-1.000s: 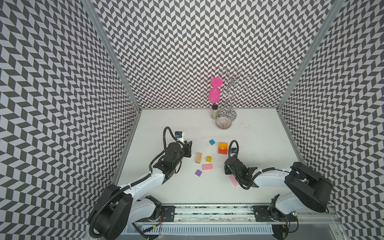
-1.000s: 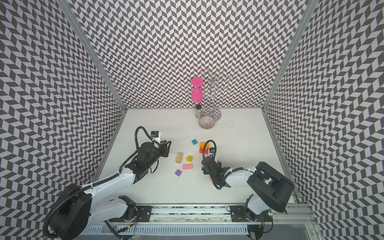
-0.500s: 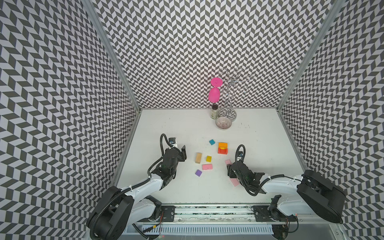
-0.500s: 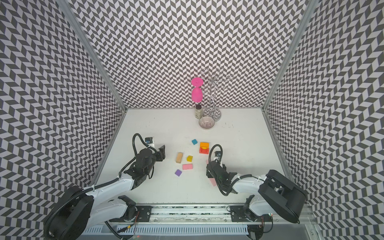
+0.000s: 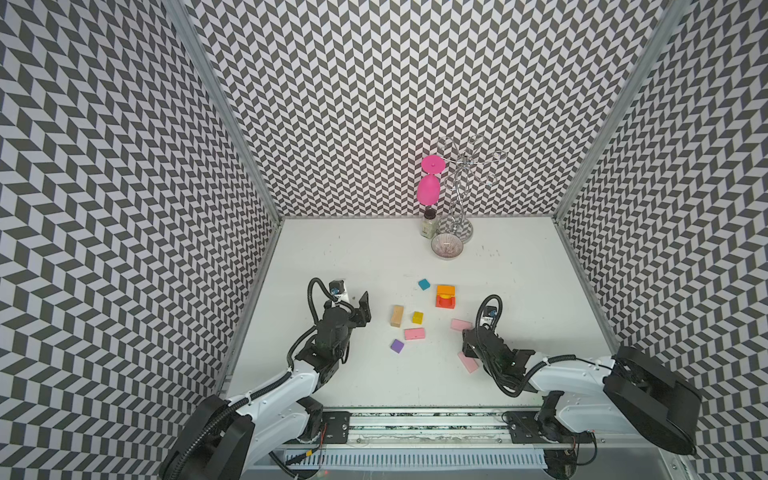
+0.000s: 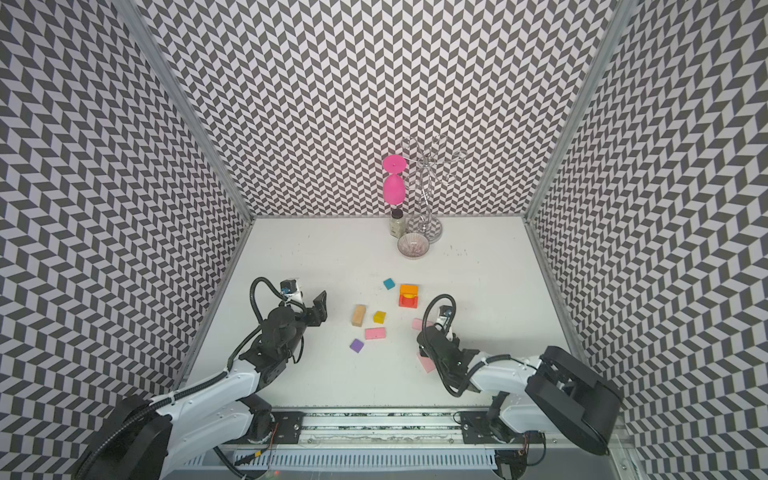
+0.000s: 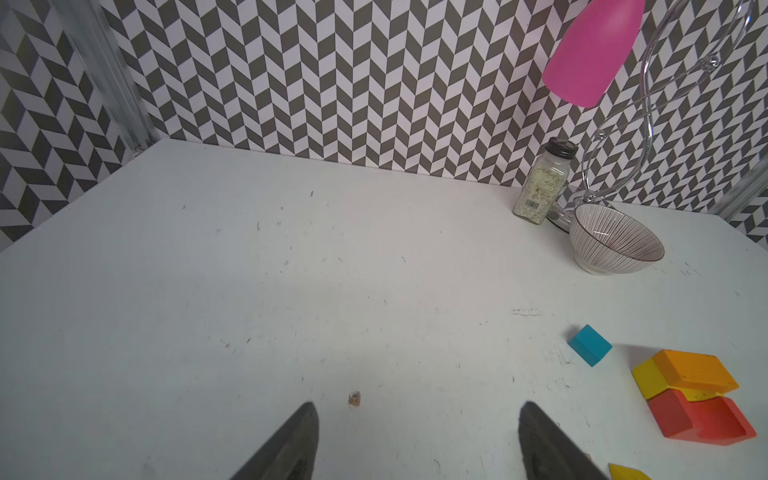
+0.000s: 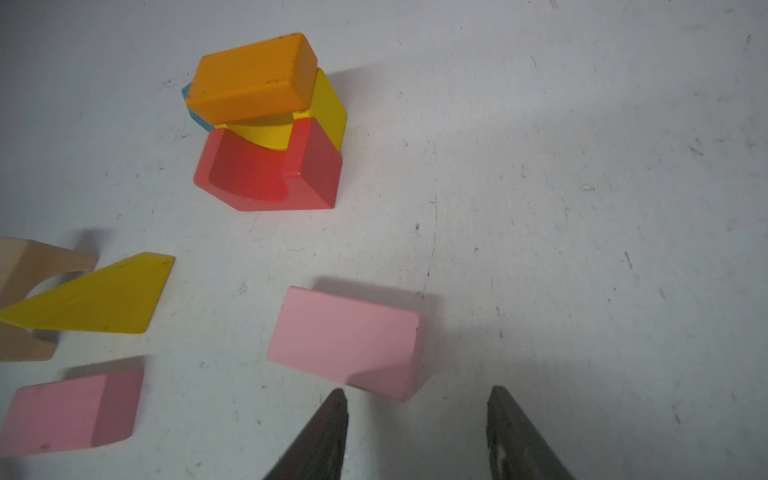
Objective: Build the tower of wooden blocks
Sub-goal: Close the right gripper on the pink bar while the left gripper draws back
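I have a three-piece build going mid-table. A red arched wooden block (image 8: 270, 170) sits on the white tabletop (image 8: 582, 124), with a yellow block (image 8: 328, 106) standing behind it. An orange rectangular slab (image 8: 249, 77) lies flat on top of the yellow one, which gives a level seat for the next piece.

The right gripper (image 8: 417, 392) sits low, jaws parted with nothing between them. It is just short of a pink wooden slab (image 8: 345, 340) lying flat, and I judge that to be my next pick. The left gripper (image 7: 417, 407) is spread wide and empty over bare table, apart from the loose blocks, which I read as keeping it clear of the work. A teal cube (image 5: 424, 284) rests near the stack.

At the back, the ribbed bowl (image 7: 611, 239) looks empty, and the glass spice jar (image 7: 540, 187) holds pale seasoning.
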You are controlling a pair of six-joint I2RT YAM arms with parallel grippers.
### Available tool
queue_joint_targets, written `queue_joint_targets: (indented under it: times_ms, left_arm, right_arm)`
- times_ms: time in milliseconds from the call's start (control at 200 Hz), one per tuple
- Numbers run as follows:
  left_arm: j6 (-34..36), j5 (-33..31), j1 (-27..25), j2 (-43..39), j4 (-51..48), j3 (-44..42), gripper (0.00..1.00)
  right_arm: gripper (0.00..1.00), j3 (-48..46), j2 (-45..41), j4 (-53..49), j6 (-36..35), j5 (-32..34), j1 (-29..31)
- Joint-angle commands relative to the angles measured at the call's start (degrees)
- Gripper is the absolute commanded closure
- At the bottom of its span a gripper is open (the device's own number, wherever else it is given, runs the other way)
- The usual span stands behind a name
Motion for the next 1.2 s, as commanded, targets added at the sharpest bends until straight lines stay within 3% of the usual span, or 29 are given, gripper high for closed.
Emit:
queue_joint_targets:
  times_ms: [0, 160, 341, 856, 977, 1192]
  left_arm:
    - [-0.41, -0.38, 0.03, -1.05, 1.8, -0.75, 0.23]
    - [-0.45, -0.2, 0.06, -1.73, 2.02, -1.15, 0.22]
    - [-0.45, -0.29, 0.02, -1.73, 2.08, -1.22, 0.22]
    - [-0.54, -0.73, 0.04, -2.19, 2.33, -1.51, 0.21]
    - [-0.62, -0.82, 0.05, -2.18, 2.31, -1.52, 0.21]
    - [-0.56, -0.73, 0.08, -2.21, 2.42, -1.52, 0.21]
  right_arm:
    - [0.47, -0.84, 1.3, -5.5, 3.11, 1.47, 0.2]
    - [0.45, 0.0, 0.71, -3.65, -0.62, -0.46, 0.33]
    - [0.31, 0.44, 0.0, -2.5, -3.73, -2.89, 0.48]
    - [0.2, 9.22, 11.39, -5.39, -1.39, 1.54, 3.22]
    - [0.2, 10.59, 13.77, -5.32, -1.35, 1.97, 3.25]
    - [0.31, 12.19, 16.74, -5.81, -1.03, 2.99, 3.23]
